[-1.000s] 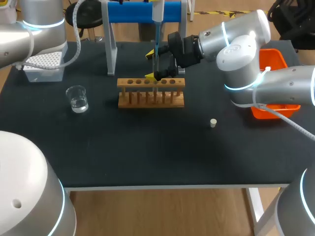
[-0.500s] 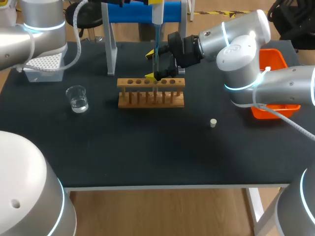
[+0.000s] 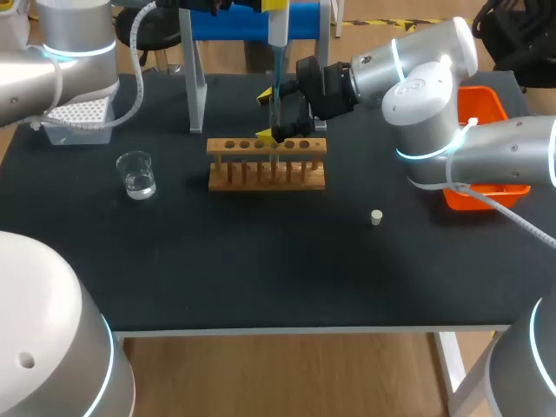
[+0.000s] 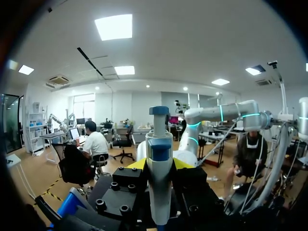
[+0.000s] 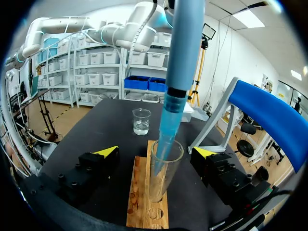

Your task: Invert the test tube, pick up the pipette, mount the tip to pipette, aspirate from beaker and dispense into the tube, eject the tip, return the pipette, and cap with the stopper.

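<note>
The left wrist view alone shows the left gripper clamped on the pipette. The right wrist view has what the head view can't resolve: the blue tip is down inside the test tube, which stands in the wooden rack. The right gripper is spread wide either side, touching nothing. On the dark table, the tip box is upper left, then the beaker, and the stopper is right of centre. The right arm reaches in from the upper right.
</note>
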### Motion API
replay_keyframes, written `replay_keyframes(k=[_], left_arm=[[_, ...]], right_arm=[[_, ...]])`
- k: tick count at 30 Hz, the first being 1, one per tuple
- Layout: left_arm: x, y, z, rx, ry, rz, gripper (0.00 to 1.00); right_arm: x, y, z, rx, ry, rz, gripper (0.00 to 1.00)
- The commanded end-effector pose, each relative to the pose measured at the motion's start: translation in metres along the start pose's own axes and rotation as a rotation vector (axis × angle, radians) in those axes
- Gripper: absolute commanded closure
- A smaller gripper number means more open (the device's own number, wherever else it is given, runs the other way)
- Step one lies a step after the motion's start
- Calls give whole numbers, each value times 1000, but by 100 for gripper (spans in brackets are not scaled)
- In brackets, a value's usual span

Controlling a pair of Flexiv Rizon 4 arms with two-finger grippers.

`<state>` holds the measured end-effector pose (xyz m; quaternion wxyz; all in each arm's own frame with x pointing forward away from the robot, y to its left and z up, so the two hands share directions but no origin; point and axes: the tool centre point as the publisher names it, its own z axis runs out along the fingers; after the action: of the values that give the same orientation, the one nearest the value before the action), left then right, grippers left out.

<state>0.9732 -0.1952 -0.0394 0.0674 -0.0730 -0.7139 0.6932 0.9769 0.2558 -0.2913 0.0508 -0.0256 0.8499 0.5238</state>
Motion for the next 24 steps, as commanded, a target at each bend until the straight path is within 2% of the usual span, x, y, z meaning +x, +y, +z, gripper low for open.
replay_keyframes(k=[1, 24], left_arm=[[-2, 1, 0, 3, 4, 4, 100], [-2, 9, -2, 6, -1, 4, 100]], right_arm=[[-1, 0, -1, 2, 5, 0, 0], [-1, 0, -1, 2, 5, 0, 0]])
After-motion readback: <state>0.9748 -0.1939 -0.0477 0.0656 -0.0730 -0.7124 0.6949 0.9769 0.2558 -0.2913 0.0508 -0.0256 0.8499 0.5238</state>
